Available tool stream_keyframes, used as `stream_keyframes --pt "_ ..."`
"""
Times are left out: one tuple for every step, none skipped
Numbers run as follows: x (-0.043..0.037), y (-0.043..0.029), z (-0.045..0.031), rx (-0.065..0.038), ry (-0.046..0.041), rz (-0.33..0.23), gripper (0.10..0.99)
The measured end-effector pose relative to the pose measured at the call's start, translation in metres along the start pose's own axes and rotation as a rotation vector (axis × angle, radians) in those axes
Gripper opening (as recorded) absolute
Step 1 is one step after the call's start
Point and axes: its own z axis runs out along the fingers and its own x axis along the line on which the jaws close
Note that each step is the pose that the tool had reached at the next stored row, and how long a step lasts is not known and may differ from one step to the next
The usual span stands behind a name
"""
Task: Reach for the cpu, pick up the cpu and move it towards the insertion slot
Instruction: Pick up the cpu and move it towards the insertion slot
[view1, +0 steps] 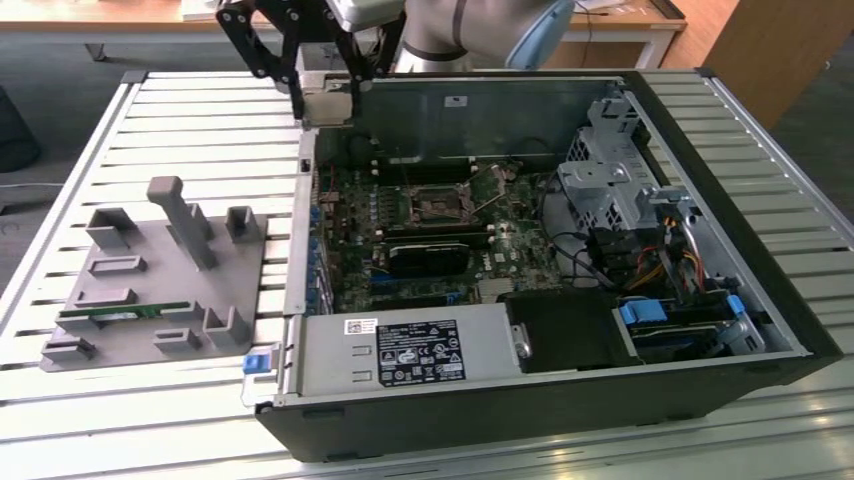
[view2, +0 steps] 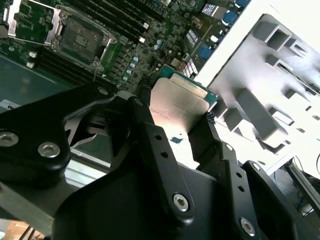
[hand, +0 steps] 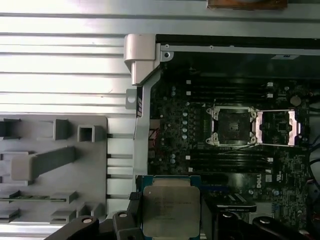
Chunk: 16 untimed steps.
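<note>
I have the cpu (view2: 181, 102) clamped between the gripper (view2: 175, 117) fingers, which press on two opposite edges of the chip; in the exterior view the gripper (view1: 324, 95) hangs above the far left corner of the open computer case (view1: 747, 250), with the chip lifted clear of the grey fixture tray (view1: 160, 290) on the slatted table (view1: 200, 120). I judge the chip light, flat and rigid, its metal lid smooth and likely slippery, and its underside delicate, so an edge hold like this one seems the right place to grip. The insertion slot (hand: 233, 126) lies open on the green motherboard (hand: 190, 155), well apart from the chip, its shiny frame (hand: 280, 127) swung to one side. In the first wrist view the cpu (hand: 168, 210) is cut off by the picture edge, and the fingers hide its side edges. I cannot see its underside, nor make out any corner marking.
</note>
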Motion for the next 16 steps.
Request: stream_keyframes --pt "-0.0010 0.0011 0.0000 0.000 0.0001 0.000 0.545" --pt "-0.0025 0.0020 0.0001 0.000 0.0001 0.000 0.545" --pt "-0.0047 0.0028 0.0001 0.000 0.0001 0.000 0.545" --pt "-0.0069 0.0034 0.0001 0.000 0.0001 0.000 0.545" --pt "-0.0092 0.0041 0.0001 0.000 0.0001 0.000 0.545" --pt "-0.0113 0.0047 0.0002 0.000 0.0000 0.000 0.545" --pt "-0.0134 0.0053 0.0002 0.000 0.0001 0.000 0.545" --pt "-0.0153 0.0060 0.0002 0.000 0.0001 0.000 0.545" --pt "-0.0171 0.0066 0.0002 0.000 0.0000 0.000 0.545" --pt "-0.0189 0.0073 0.0003 0.000 0.0000 0.000 0.545" --pt "-0.0210 0.0080 0.0002 0.000 0.0001 0.000 0.545" --pt "-0.0228 0.0087 0.0003 0.000 0.0001 0.000 0.545" --pt "-0.0247 0.0093 0.0003 0.000 0.0000 0.000 0.545" --pt "-0.0268 0.0101 0.0003 0.000 0.0000 0.000 0.545" --pt "-0.0288 0.0109 0.0004 0.000 0.0000 0.000 0.545" --pt "-0.0308 0.0119 0.0004 0.000 0.0000 0.000 0.545"
